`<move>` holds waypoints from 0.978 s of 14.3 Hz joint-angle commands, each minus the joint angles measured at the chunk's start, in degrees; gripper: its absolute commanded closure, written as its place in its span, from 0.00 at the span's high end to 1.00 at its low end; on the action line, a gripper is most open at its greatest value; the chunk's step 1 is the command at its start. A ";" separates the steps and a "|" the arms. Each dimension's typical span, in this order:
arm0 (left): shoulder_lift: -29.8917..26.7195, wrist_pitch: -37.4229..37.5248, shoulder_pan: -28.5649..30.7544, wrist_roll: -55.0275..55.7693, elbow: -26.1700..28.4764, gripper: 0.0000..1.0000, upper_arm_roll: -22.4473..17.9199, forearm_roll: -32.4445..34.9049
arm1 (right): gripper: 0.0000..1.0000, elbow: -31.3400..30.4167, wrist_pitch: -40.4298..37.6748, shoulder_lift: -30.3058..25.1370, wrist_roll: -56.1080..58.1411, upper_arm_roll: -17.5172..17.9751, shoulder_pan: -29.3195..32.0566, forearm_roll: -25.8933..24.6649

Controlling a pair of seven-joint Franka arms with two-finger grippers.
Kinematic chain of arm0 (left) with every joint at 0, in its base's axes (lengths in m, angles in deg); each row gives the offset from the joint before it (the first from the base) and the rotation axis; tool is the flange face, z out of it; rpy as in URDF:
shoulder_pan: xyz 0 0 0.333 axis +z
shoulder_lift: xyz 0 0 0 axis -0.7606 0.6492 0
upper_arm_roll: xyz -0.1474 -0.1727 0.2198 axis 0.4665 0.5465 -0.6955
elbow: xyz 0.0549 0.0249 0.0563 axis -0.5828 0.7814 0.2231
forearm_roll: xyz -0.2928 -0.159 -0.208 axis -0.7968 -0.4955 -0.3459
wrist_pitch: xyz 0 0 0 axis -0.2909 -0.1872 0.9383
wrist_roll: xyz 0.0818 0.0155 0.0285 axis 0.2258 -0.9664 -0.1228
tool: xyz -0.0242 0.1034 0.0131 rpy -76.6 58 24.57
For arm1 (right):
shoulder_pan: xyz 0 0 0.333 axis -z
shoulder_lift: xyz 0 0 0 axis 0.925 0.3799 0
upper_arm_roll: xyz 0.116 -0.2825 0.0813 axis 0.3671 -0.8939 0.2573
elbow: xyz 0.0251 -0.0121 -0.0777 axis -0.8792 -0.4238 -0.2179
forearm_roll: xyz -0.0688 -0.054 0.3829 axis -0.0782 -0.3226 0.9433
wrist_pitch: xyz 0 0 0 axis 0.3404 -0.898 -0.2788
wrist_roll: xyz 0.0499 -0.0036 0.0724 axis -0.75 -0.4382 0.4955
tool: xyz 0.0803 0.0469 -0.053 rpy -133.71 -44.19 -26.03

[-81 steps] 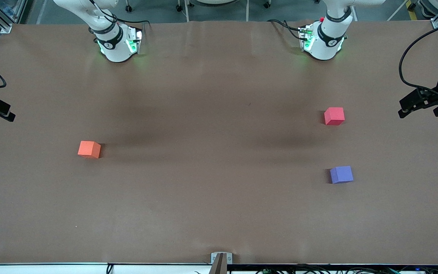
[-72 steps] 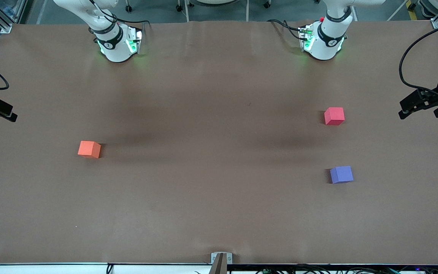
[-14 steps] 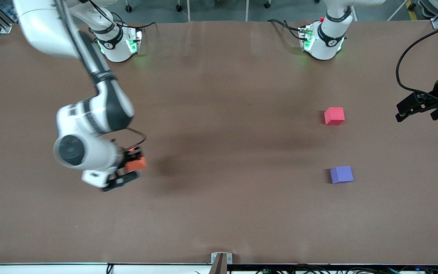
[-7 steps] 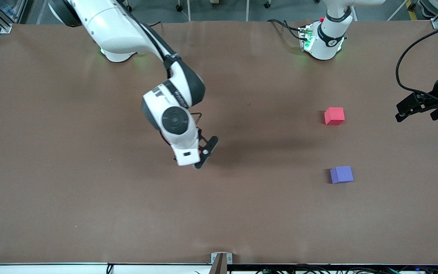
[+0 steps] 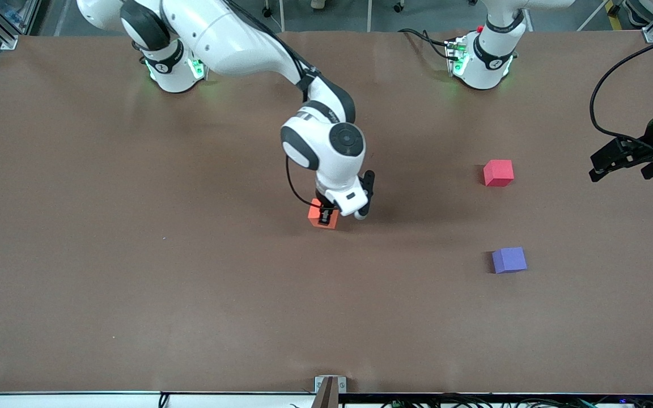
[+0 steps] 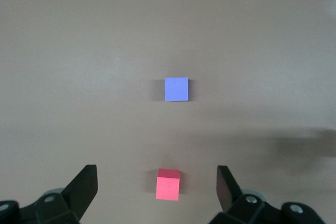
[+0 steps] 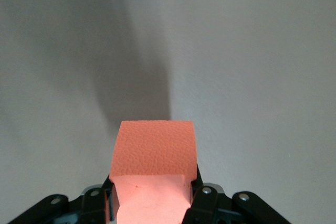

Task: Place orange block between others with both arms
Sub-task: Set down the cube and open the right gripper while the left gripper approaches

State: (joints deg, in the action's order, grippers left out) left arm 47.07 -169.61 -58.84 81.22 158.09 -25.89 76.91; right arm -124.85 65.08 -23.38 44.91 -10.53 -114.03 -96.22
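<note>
My right gripper (image 5: 326,214) is shut on the orange block (image 5: 316,216) and holds it low over the middle of the table. In the right wrist view the orange block (image 7: 155,148) fills the space between the black fingers (image 7: 203,203). The pinkish-red cube (image 5: 498,173) and the purple cube (image 5: 509,260) sit apart toward the left arm's end, the purple one nearer the front camera. My left gripper (image 5: 622,164) waits open in the air at that end. Its wrist view shows the pinkish-red cube (image 6: 168,184) and the purple cube (image 6: 176,88) below it.
The brown table (image 5: 190,311) holds only the cubes. The two white arm bases (image 5: 173,71) (image 5: 482,65) glow green at the edge farthest from the front camera. A small metal bracket (image 5: 330,385) sits at the nearest edge.
The right arm has swung from its own end of the table to the middle, carrying the orange block with it. The left arm and the two other cubes have not moved.
</note>
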 commanded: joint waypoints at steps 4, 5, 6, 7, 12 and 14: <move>-0.09 -0.62 -0.17 -0.41 0.32 1.00 0.24 -0.10 | 0.42 2.51 -0.44 2.77 1.48 -0.92 -2.85 -2.93; 0.87 -0.36 -0.43 0.02 0.32 1.00 0.24 -0.10 | 0.43 2.77 -0.10 3.65 1.82 -0.92 -2.85 -3.02; 1.84 0.08 -0.70 0.63 0.40 1.00 0.59 -0.10 | 0.48 3.12 0.60 4.53 2.61 -0.92 -2.85 -3.37; 2.80 0.09 -1.05 0.73 0.41 1.00 1.63 -0.27 | 0.59 3.21 0.87 4.89 3.05 -0.92 -2.85 -3.72; 9.39 0.00 -1.84 9.33 -0.30 1.00 11.30 -0.54 | 1.00 3.21 -3.49 2.01 2.62 -0.74 -2.07 -1.71; 12.29 -0.53 -2.10 11.09 -1.52 1.00 14.02 -0.80 | 1.00 3.22 -9.82 -1.85 2.62 -0.74 -0.75 -1.09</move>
State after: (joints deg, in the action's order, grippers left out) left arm 56.84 -170.24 -61.17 91.02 158.96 -13.51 76.79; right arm -120.77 60.53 -20.30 46.92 -11.58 -116.37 -98.48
